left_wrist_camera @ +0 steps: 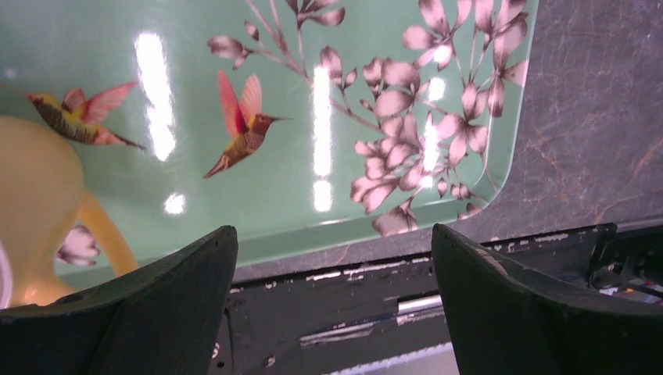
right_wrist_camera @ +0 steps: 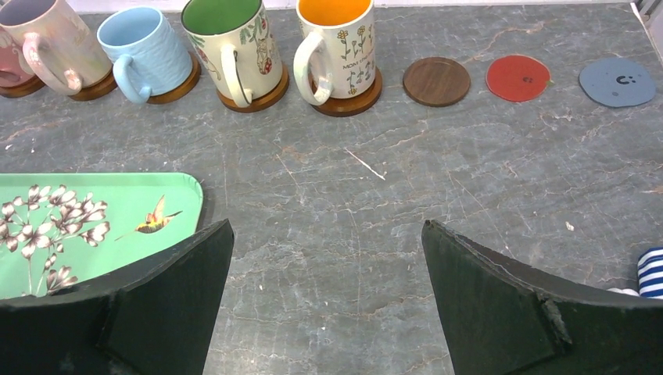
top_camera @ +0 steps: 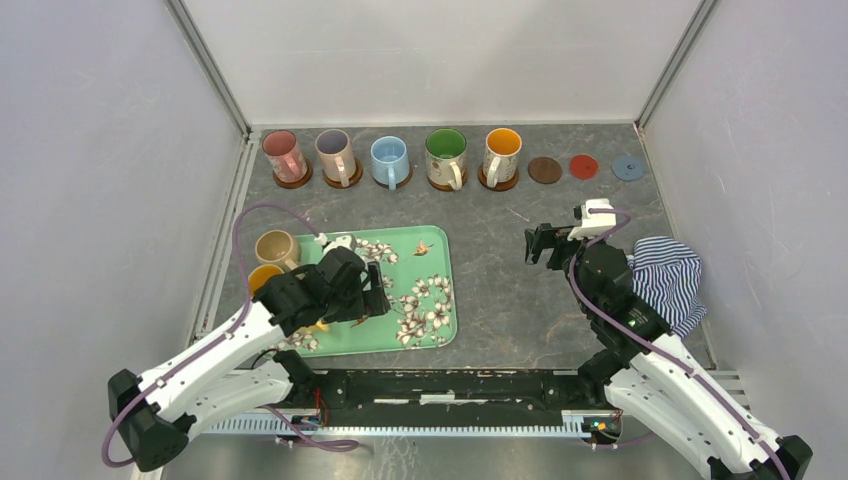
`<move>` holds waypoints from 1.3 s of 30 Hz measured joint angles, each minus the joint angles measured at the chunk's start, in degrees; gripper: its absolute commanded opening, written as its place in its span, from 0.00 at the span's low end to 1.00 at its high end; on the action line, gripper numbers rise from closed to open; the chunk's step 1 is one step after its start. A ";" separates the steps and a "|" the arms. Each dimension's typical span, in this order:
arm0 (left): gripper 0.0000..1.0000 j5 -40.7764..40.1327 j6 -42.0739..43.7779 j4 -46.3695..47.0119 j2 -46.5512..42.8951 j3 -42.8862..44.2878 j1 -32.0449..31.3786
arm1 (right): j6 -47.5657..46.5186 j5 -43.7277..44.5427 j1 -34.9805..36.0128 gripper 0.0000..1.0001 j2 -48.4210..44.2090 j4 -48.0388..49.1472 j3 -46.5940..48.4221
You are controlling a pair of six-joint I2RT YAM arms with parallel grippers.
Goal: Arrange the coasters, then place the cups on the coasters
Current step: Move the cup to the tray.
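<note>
The left gripper [left_wrist_camera: 335, 242] is shown with its jaws spread wide and nothing held between them, low over the near edge of the tray [left_wrist_camera: 180, 47], in the lower left of the overhead view. A yellow mug [left_wrist_camera: 31, 211] is seen standing on the tray just to the left of the jaws in the wrist view, its handle turned toward them but not touched. A tan mug [top_camera: 277, 247] is found just above it at the tray's left edge. The right gripper [right_wrist_camera: 328, 234] is likewise opened wide and empty, held above the bare table [right_wrist_camera: 328, 172] right of centre, well apart from the tray's right edge. A striped cloth [top_camera: 665, 275] is heaped at the right, beside that arm. Along the top of the table a row is laid out from left to right: a pink mug [top_camera: 285, 155], a lilac mug [top_camera: 335, 153], a blue mug [top_camera: 389, 160], a green mug [top_camera: 446, 155] and an orange mug [top_camera: 502, 153], each set upright on one of the wooden coasters [right_wrist_camera: 352, 108]. The row is carried on to the right by a brown coaster [right_wrist_camera: 436, 81], a red coaster [right_wrist_camera: 517, 78] and a blue coaster [right_wrist_camera: 617, 82], each lying flat with no mug on it.
</note>
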 measured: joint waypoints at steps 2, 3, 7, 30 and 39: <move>0.99 0.55 -0.55 -2.10 -1.81 -0.02 0.00 | 0.07 -0.04 0.00 0.98 0.02 0.31 -0.11; 0.99 0.85 -0.85 -3.10 -2.69 -0.02 0.00 | 0.20 -0.17 0.00 0.98 0.02 0.52 -0.22; 0.98 1.68 -2.12 -6.62 -5.81 -0.24 0.00 | 0.50 -0.79 0.00 0.98 0.17 1.05 -0.72; 1.00 -2.05 -17.20 -19.89 -13.88 -0.66 0.00 | 0.68 -1.40 0.00 0.98 0.70 1.88 -1.73; 1.00 -8.39 -26.86 -20.79 -14.27 -2.23 0.00 | 0.66 -1.07 0.00 0.98 0.66 1.88 -1.73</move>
